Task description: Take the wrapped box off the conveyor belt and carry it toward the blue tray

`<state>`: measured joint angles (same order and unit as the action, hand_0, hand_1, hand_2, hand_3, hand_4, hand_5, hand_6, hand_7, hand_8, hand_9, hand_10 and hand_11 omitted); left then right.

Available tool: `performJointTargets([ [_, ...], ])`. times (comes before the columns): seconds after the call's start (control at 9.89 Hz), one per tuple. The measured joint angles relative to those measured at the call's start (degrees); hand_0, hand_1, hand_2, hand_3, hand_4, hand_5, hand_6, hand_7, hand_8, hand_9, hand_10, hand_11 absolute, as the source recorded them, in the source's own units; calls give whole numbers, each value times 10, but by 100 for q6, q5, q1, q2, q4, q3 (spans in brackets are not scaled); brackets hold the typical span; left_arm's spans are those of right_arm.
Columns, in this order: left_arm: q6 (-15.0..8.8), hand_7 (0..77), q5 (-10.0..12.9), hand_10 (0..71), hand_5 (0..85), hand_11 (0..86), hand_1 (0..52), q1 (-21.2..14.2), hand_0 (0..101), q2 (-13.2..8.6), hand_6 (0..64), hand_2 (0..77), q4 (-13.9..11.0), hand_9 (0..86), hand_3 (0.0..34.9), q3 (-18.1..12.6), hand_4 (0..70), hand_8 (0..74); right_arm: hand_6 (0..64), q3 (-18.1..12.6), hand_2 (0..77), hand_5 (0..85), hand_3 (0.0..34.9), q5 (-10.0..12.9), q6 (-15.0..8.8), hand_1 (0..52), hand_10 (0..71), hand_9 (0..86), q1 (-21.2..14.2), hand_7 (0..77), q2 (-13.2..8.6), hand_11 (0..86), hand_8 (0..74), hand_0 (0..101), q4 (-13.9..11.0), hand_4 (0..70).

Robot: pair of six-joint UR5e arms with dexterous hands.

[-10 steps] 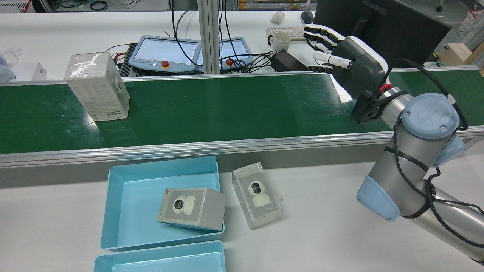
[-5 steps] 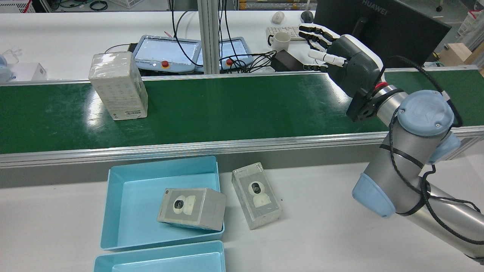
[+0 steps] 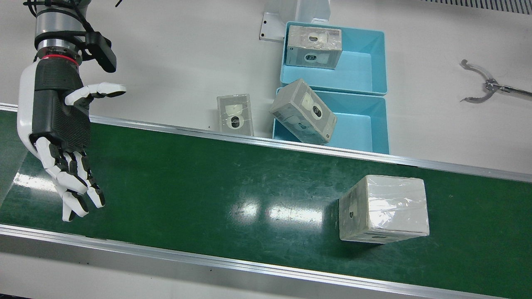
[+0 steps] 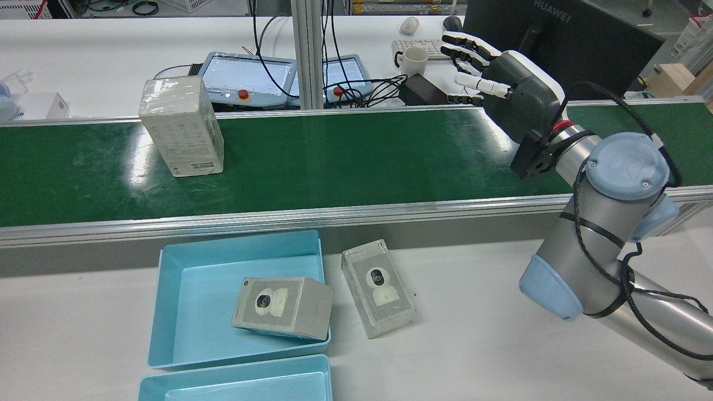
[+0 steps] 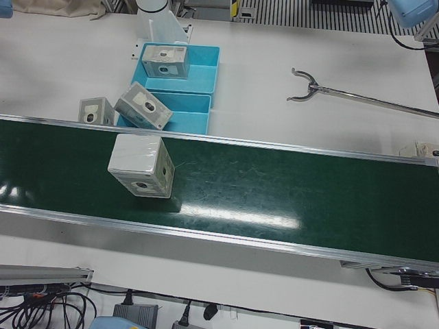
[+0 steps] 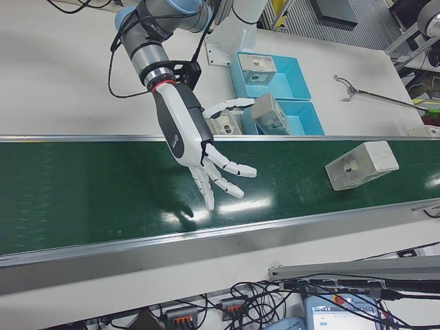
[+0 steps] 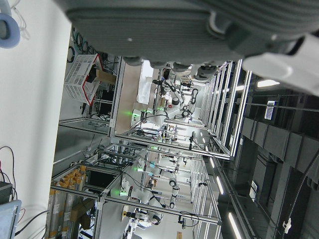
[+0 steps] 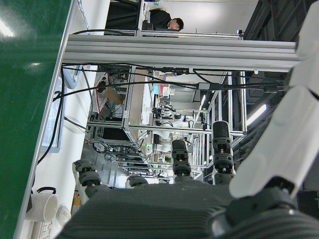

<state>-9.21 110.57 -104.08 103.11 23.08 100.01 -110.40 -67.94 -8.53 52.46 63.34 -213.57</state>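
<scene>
Now wrapped box (image 4: pixel 181 127) farther right

A robotics lab; conveyor belt (image 4: pixel 345 156), teach pendants (image 4: pixel 245 78), aluminium-frame racks (image 8: pixel 164 50).

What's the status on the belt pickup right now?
Right robot hand open above the belt. Wrapped box upright on belt, apart from it. Nothing between.

The wrapped box (image 3: pixel 384 207) wears glossy, crinkled clear film; the conveyor belt (image 3: pixel 232 195) is smooth green with shiny glare. The blue tray (image 4: pixel 195 295) looks like smooth plastic.
</scene>
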Motion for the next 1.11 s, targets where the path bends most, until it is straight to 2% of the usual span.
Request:
performJointTargets([
  [0.1, 0, 5, 0, 5, 5, 0, 0, 0, 0, 0, 0, 11, 0, 0, 0, 0, 0, 5, 0, 7, 147, 202, 300, 0, 0, 71, 65, 16, 1, 153, -1, 93, 0, 382, 0, 153],
  [0.51, 0, 5, 0, 0, 5, 0, 0, 0, 0, 0, 0, 11, 0, 0, 0, 0, 0, 5, 0, 79, 147, 180, 301, -3, 8, 71, 65, 16, -11, 136, -25, 93, 0, 383, 8, 136],
  [1.11, 0, 5, 0, 0, 5, 0, 0, 0, 0, 0, 0, 5, 0, 0, 0, 0, 0, 5, 0, 172, 147, 196, 301, -8, 18, 71, 65, 16, -24, 147, -69, 104, 0, 382, 11, 142],
])
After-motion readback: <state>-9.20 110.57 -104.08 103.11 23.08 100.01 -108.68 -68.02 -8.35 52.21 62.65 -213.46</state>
